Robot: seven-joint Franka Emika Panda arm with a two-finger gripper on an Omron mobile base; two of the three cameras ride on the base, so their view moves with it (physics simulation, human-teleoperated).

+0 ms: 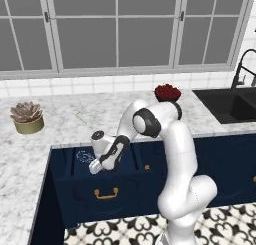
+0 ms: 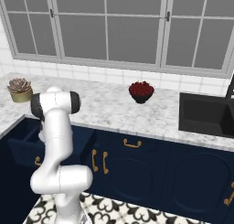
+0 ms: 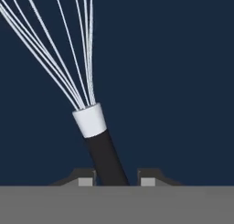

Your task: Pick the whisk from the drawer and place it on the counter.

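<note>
From the left base camera, the arm bends down from the lower right and lowers its gripper into the open drawer, which is pulled out from the navy cabinets below the marble surface; the hand points downward because the whisk lies low on the drawer's dark floor, and its faint wire head shows just left of the hand. A gold handle sits on the drawer front, a potted succulent stands at the far left of the surface, a bowl of red fruit sits further right, and the black sink lies at the far right. From the right base camera, the arm's upper links rise at the left and hide the hand, with the drawer seen partly behind them; the bowl and succulent rest on the surface there too, leaving plenty of bare marble between them for the drop-off. In the hand camera, the whisk's wires fan toward the top left from a white collar, and the black handle runs down between the two fingertips. The jaws are spread, one tip either side of the handle, the left one close against it and the right one apart, so I judge the grasp is lined up but not yet closed.
</note>
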